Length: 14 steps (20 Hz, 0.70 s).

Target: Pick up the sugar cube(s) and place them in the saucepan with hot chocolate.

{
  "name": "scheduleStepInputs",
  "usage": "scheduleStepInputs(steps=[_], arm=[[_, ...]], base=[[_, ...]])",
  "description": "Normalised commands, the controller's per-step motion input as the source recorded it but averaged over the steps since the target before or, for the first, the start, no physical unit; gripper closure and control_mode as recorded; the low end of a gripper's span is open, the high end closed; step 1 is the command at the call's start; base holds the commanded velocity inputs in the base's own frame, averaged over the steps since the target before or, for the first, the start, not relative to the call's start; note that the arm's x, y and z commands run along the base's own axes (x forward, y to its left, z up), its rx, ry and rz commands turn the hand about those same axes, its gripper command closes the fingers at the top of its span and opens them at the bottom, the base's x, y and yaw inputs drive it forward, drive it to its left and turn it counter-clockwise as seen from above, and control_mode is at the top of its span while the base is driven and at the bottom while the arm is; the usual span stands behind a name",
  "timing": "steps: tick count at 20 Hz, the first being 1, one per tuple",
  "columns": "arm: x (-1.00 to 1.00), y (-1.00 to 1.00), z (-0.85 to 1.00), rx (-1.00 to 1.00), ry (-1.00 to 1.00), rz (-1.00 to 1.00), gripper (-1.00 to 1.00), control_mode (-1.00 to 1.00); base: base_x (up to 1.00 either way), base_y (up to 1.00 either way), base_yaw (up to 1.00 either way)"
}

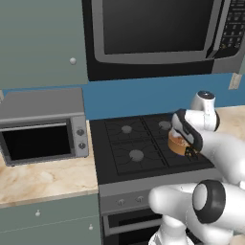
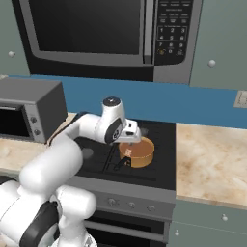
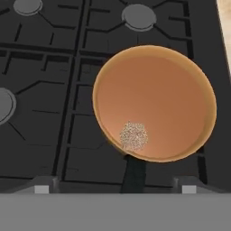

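The saucepan with hot chocolate [image 3: 155, 97] is a round orange-copper pan on the stove's front right burner, its short dark handle [image 3: 134, 173] pointing toward the stove front. A pale speckled sugar cube [image 3: 134, 136] lies on the brown surface near the handle side. My gripper [image 3: 115, 188] hovers just above the pan, open, its two fingertips [image 3: 40, 187] wide apart with nothing between them. From the right base view the saucepan [image 2: 141, 153] sits under the hand [image 2: 131, 132]. In the left base view the hand [image 1: 187, 136] covers most of the pan [image 1: 176, 143].
The black gas stove [image 1: 139, 143] has several burners. A toaster oven [image 1: 40, 127] stands on the counter to its left, and a microwave [image 2: 101, 34] hangs above. Beige countertop [image 2: 210, 159] lies right of the stove.
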Motion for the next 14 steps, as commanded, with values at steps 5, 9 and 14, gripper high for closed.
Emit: scheduleStepInputs(steps=[5, 9, 14], arm=[[-0.18, 0.48, 0.19, -0.04, -0.04, -0.07, -1.0, -1.0], [-0.34, 0.61, 0.24, -0.07, -0.01, -0.1, -1.0, -1.0], [-0.24, 0.75, 0.15, -0.07, 0.0, -0.13, -1.0, -1.0]], base=[[0.0, 0.0, 0.0], [0.0, 0.0, 0.0], [0.0, 0.0, 0.0]])
